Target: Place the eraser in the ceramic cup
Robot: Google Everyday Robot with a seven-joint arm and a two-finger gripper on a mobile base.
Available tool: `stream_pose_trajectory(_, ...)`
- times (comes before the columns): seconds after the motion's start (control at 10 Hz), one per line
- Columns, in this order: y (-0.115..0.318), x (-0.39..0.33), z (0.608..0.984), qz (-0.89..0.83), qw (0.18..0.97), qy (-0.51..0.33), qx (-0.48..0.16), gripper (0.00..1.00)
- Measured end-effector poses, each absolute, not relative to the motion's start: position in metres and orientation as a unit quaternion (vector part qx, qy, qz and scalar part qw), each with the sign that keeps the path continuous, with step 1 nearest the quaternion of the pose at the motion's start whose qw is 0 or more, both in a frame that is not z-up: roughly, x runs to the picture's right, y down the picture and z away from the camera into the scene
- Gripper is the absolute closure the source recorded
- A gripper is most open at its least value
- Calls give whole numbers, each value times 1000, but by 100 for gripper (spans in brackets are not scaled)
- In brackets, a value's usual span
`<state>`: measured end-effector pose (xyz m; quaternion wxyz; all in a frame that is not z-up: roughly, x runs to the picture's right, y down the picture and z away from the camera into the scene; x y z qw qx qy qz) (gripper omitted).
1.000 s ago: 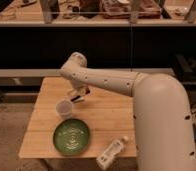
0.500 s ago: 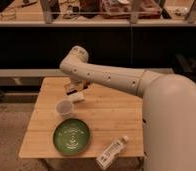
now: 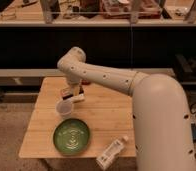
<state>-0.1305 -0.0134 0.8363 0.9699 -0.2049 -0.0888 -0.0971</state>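
The ceramic cup (image 3: 65,108) is a small whitish cup standing on the wooden table (image 3: 106,112), left of centre, just behind the green plate. The eraser (image 3: 66,93) is a small dark block with a lighter edge, just behind the cup and a little above its rim. My gripper (image 3: 72,89) hangs down from the white arm right at the eraser, behind and slightly right of the cup. I cannot tell whether the eraser is held or resting on the table.
A small flat white piece (image 3: 79,98) lies right of the cup. A green patterned plate (image 3: 72,136) sits at the front left. A clear bottle (image 3: 111,152) lies at the front edge. Dark shelving stands behind the table.
The arm's elbow has risen and the gripper has moved up and slightly left, toward the spot behind the cup. The cup, plate and bottle have not moved.
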Motion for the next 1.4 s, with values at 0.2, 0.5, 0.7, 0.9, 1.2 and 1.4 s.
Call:
stream_pose_trajectory(0.2, -3, -140, 837, -101, 963, -107, -226, 100)
stream_pose_trajectory(0.5, 3, -152, 829, -111, 957, -122, -239, 100)
stream_pose_trajectory(0.7, 4, -155, 824, -113, 955, -129, -241, 100)
stream_pose_trajectory(0.9, 7, -161, 815, -112, 952, -145, -246, 100)
stream_pose_trajectory(1.2, 18, -162, 800, -115, 948, -155, -252, 100)
stream_pose_trajectory(1.4, 18, -161, 795, -113, 948, -156, -253, 100)
